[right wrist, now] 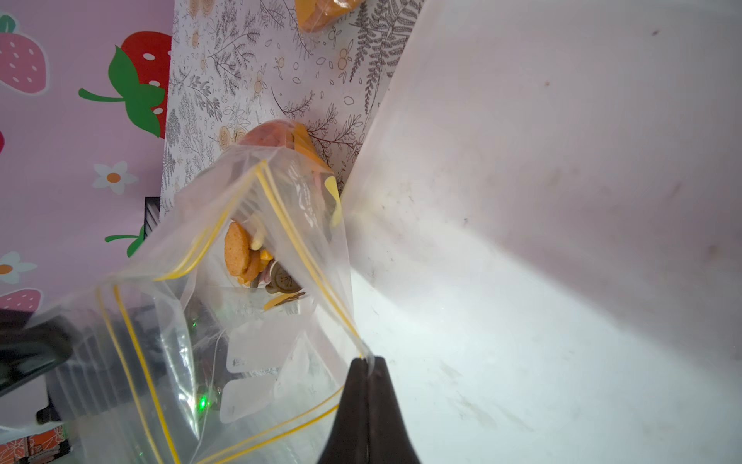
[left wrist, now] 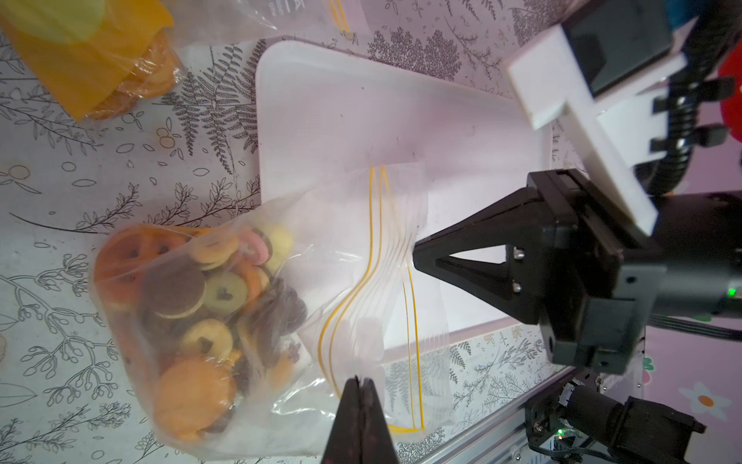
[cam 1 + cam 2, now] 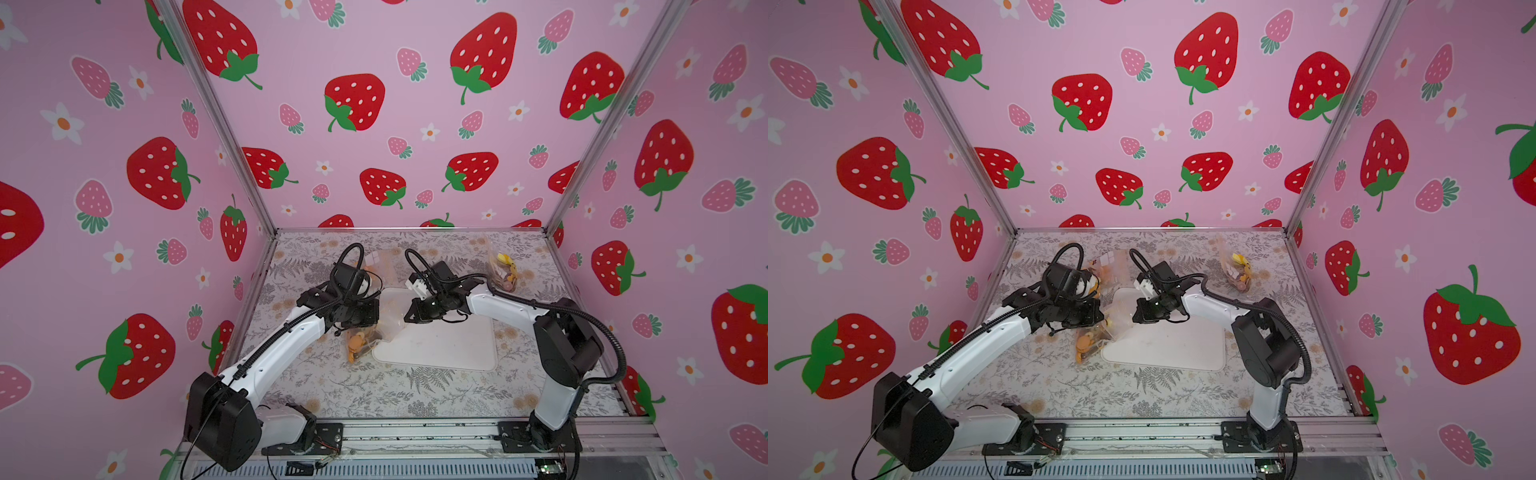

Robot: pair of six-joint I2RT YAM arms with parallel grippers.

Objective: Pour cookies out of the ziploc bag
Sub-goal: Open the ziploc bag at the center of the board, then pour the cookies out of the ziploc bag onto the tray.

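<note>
In a top view the ziploc bag [image 3: 376, 334] seemingly straddles the tray [image 3: 449, 345] edge, wrists hiding the grip. Left wrist: left pincer [image 2: 361, 383] pinches its rim; cookies [image 2: 192, 305] bunched inside. Right wrist: right pincer [image 1: 367, 363], cut off, clamps the opposite lip.

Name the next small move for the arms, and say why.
Probably free the right gripper to regrasp the ziploc bag nearer its closed end. It and the left gripper pinch the open rim over the white tray, yet the cookies sit heaped at the far end on the table; lifting the rim would not spill them.
</note>
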